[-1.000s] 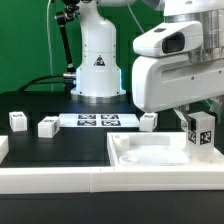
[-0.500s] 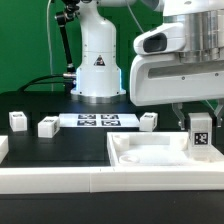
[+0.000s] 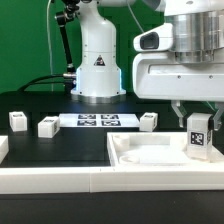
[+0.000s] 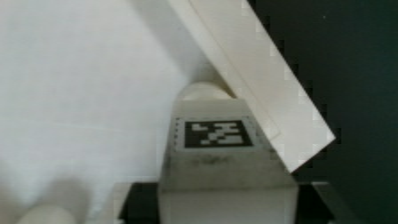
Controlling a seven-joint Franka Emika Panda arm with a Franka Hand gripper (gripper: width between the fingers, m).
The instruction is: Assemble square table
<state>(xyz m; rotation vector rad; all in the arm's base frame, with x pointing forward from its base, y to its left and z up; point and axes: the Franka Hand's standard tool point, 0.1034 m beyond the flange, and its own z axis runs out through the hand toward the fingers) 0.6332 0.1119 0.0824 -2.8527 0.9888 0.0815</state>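
The short white plastic leg (image 3: 198, 135) with its black-and-white tag sits over the large white square plastic slab (image 3: 150, 158), near the counter's front edge at the exterior view's right. The gripper (image 3: 197, 121) is clenched around the leg, and seating it looks imminent.

Your black desk (image 3: 60, 145) carries the marker board (image 3: 98, 121) toward its far edge. Beside the board, the outer leg (image 3: 17, 121) and the inner leg (image 3: 47, 127) stand toward the exterior view's left edge, and the third leg (image 3: 149, 121) is just past the board's other end. The square slab (image 3: 150, 158) fills the near corner on the exterior view's right, and a white border rail (image 3: 50, 181) runs along the near edge.
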